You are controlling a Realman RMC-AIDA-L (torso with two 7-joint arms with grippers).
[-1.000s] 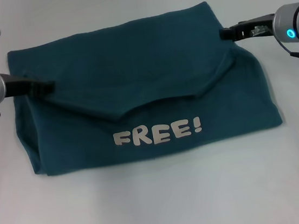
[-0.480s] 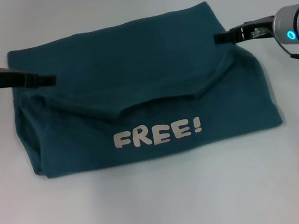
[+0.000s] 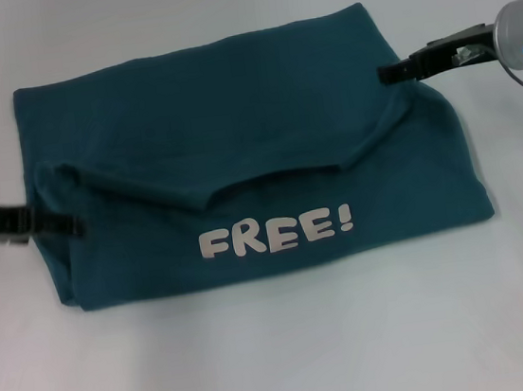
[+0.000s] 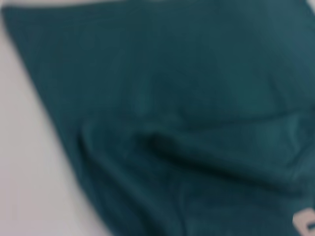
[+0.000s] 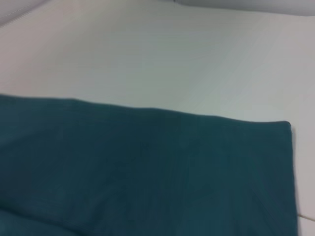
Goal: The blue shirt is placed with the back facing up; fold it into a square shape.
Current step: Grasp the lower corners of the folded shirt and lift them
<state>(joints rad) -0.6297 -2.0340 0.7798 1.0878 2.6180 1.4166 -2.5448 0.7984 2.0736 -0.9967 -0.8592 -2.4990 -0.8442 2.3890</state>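
Observation:
The blue shirt (image 3: pixel 235 132) lies on the white table, its upper part folded down over the middle. The pale "FREE!" lettering (image 3: pixel 276 232) faces up near the front edge. My left gripper (image 3: pixel 69 225) is low at the shirt's left edge, beside the front half, at a small ridge of cloth. My right gripper (image 3: pixel 390 73) is at the shirt's right edge, by the corner of the folded flap. The left wrist view shows teal cloth (image 4: pixel 172 98) with a crease and a bit of lettering (image 4: pixel 305 221). The right wrist view shows the shirt's plain far edge (image 5: pixel 147 172).
The white table (image 3: pixel 282 365) surrounds the shirt on all sides, with bare surface in front of it and behind it (image 5: pixel 147 59). No other objects are in view.
My left gripper has moved from the flap's left corner towards the front along the shirt's left edge. My right gripper has shifted slightly right. The shirt has not moved.

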